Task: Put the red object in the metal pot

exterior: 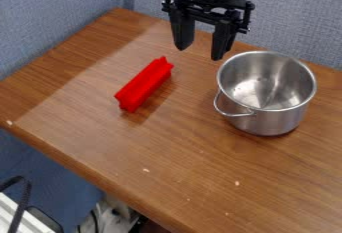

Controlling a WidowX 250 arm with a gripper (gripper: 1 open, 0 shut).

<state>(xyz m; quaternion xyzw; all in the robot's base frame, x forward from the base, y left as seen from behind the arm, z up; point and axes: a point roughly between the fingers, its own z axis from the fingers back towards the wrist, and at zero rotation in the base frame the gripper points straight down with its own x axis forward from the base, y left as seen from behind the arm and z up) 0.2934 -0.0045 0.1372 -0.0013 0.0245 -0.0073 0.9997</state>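
Red block lies on a wooden worktop beside an open metal pot, with the robot's tool above and apart from both

A wooden worktop (pixel 100 142), warm brown with visible grain, runs diagonally across the view. A single robot arm reaches in from the top, and its black tool (pixel 201 52) points downward near the far side of the worktop. The tool's two dark fingers are spread apart, with nothing between them, so it is released and holds nothing.

The red block (pixel 144 85) is bright, long and narrow. It rests flat on the worktop, left of centre in the view. From the tool, it lies toward the lower left of the view, that is, nearer the camera and to the left. Its long axis runs at a slant, from the lower left end to the upper right end, so the upper right end is the one closer to the tool. Block and tool are apart. To pick it up, the tool probably needs to move over the block's middle, lower itself, and turn so that its fingers close across the narrow width rather than along the length.

The metal pot (pixel 267 95) is round, shiny and straight-sided, and stands to the right of the block with bare wood between them. It is upright, with its mouth open toward the camera. The inner wall and base show as plain grey metal, and no object is visible inside. A thin wire handle (pixel 230 111) loops out from the pot's side facing the block. It could catch a low-carried block, so a lift above the rim seems wise.
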